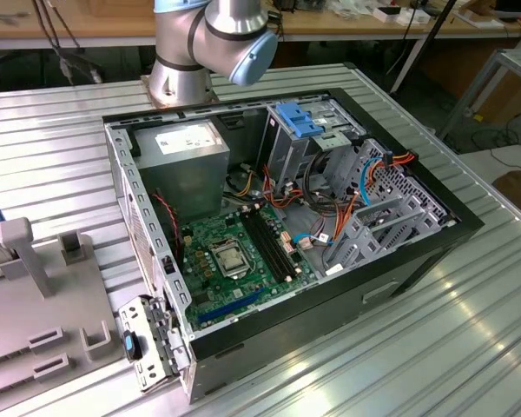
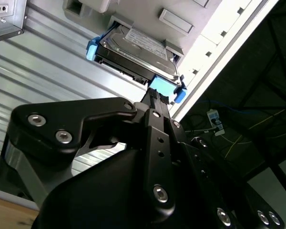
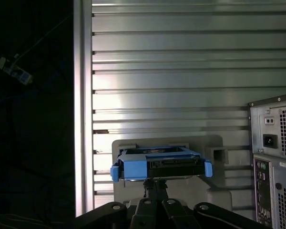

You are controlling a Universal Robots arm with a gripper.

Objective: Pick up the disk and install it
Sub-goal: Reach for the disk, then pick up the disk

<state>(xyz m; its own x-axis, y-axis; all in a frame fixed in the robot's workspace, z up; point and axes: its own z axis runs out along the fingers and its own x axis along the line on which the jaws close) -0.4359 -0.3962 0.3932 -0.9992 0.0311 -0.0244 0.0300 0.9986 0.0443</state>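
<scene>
Ribbed metal desk (image 1: 399, 347) carries everything. Open PC case (image 1: 456, 228) lies on its side mid-desk in the exterior view, interior up: green motherboard (image 1: 234, 261) on the floor of the case, grey power supply box (image 1: 187, 161) with a white label in the far corner, metal drive bay with a blue latch (image 1: 300, 117) beside it, loose orange and red cables (image 1: 330, 213) between bay and board. Arm base and elbow (image 1: 213, 39) stand behind the case. Grey plastic fixture (image 1: 43, 304) sits on the desk at the exterior view's left, apart from the case. The disk (image 2: 138, 47) is not in the case: it sits in a slot of the grey holder (image 3: 214, 152) on the desk, label face showing in the second wrist view, connector end and blue frame toward the camera in the first wrist view (image 3: 159, 164). Case rear panel (image 3: 276, 157) is off to one side of it. Hand (image 2: 155, 98) is right at the blue frame on the disk's near end, also seen just under it in the first wrist view (image 3: 155, 183). Hand state: closed, but can't tell whether it's empty, and contact with the frame isn't clear.
</scene>
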